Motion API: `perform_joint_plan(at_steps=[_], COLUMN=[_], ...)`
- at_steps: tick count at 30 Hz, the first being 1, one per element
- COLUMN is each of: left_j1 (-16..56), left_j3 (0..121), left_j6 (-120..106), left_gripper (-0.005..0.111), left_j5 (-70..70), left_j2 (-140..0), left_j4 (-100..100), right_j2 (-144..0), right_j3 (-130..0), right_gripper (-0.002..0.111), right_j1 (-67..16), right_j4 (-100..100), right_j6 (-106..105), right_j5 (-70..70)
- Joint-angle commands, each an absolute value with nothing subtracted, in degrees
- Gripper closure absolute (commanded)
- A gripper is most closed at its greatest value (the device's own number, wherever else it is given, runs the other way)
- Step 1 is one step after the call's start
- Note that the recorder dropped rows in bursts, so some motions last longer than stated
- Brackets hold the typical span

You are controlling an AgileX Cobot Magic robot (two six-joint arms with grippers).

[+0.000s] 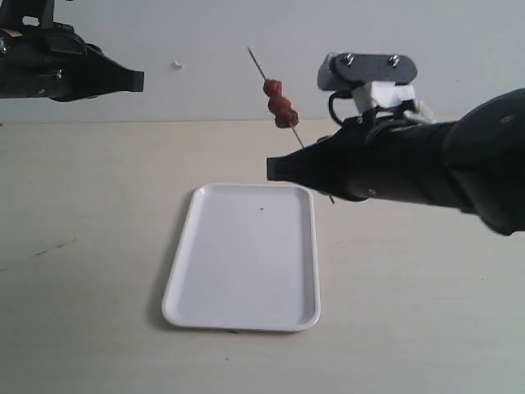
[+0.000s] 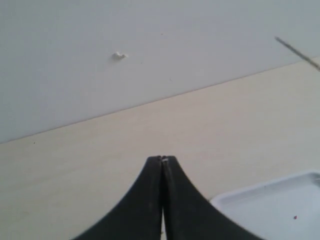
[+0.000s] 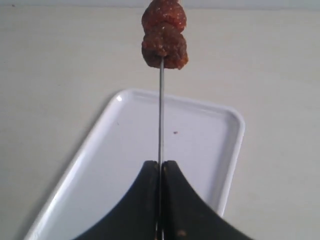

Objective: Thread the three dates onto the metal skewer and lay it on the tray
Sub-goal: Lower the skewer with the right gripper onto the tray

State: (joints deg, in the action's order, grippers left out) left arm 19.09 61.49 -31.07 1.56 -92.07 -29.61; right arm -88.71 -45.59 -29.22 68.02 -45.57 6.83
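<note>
Above the tray [image 1: 238, 271], right pincer [image 1: 275, 168] holds the skewer [image 3: 160, 115] tilted.

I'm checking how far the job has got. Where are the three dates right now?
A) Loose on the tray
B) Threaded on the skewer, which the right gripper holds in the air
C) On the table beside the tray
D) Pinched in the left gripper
B: the dates sit threaded on the skewer, whose lower end the right gripper clamps above the tray.

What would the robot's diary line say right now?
right pincer: shut on skewer | dates: three threaded | skewer: not yet on tray | left pincer: shut, empty
</note>
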Motion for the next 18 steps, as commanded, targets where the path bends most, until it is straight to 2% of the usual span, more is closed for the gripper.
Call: perform_joint_plan(at_steps=[1,8,18], left_j1=[18.96,18.96,18.96], left_j3=[61.34,61.34,61.34], left_j6=[-30.74,-30.5,-29.52], left_gripper=[0.107,0.107,0.107], left_j5=[1.83,1.83,2.32], left_j2=[-91.64,-91.64,-91.64], left_j4=[-29.22,-29.44,-29.57], right_j2=[-94.96,-100.59,-104.54], right_j3=[-45.78,-46.17,-46.17], right_gripper=[0.108,0.108,0.108], right_j1=[-33.51,-38.69,-38.69], right_j4=[72.31,74.77,74.92], right_j6=[-43.23,-35.51,-24.57], right_j5=[11.07,13.07,9.4])
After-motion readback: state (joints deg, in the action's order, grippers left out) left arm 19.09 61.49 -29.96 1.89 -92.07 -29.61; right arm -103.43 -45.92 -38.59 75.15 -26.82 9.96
